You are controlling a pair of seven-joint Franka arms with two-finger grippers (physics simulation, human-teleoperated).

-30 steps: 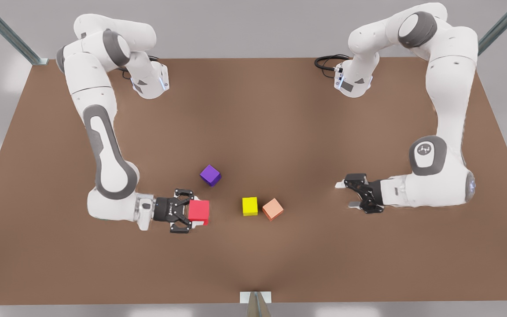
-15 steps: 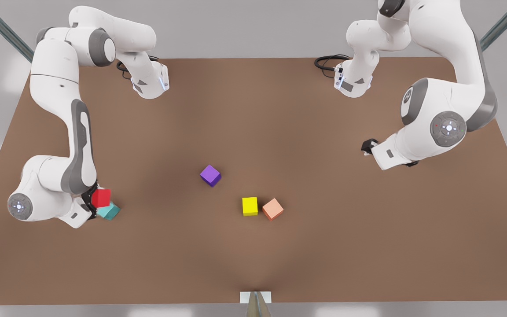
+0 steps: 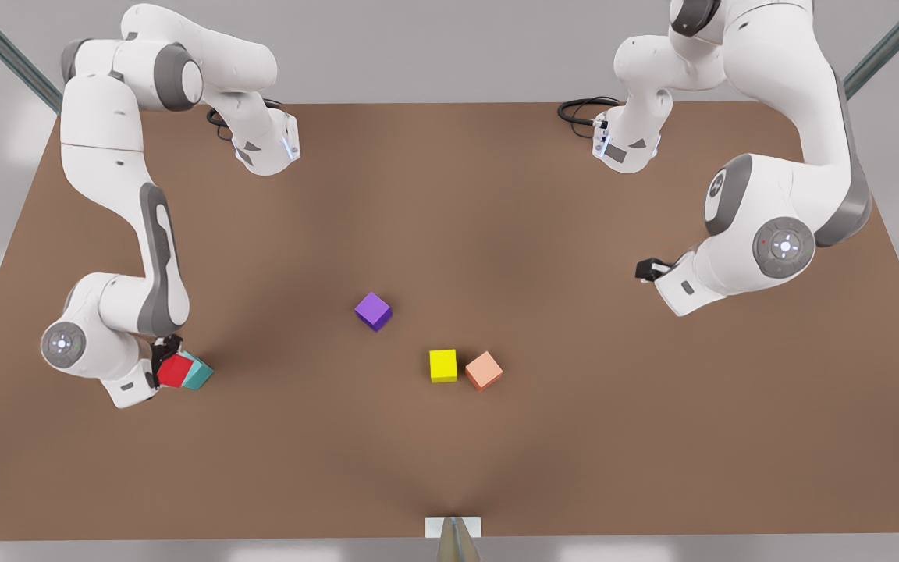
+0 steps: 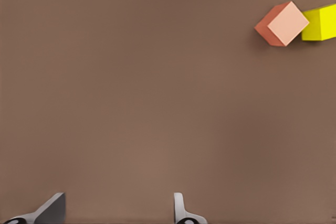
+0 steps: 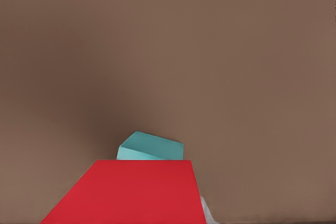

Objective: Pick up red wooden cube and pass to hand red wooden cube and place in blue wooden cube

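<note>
The red wooden cube (image 3: 174, 371) is gripped by my right gripper (image 3: 162, 364), low at the front view's left, shut on it. It partly covers the teal blue wooden cube (image 3: 200, 377) on the table; whether the two touch is unclear. In the right wrist view the red wooden cube (image 5: 131, 195) sits close in the foreground with the blue wooden cube (image 5: 152, 148) just beyond it. My left gripper (image 3: 647, 270) hangs over the table at the front view's right. It is open (image 4: 115, 212), with nothing between its fingers.
A purple cube (image 3: 373, 311) lies mid-table. A yellow cube (image 3: 442, 365) and a salmon-orange cube (image 3: 484, 370) sit side by side to its right, and both appear in the left wrist view (image 4: 282, 23). Bare brown table (image 3: 449, 195) lies behind them.
My right gripper carried the red cube from mid-table to the front view's left, then lowered it against the teal cube. The left arm drew back and turned, then shifted slightly.
</note>
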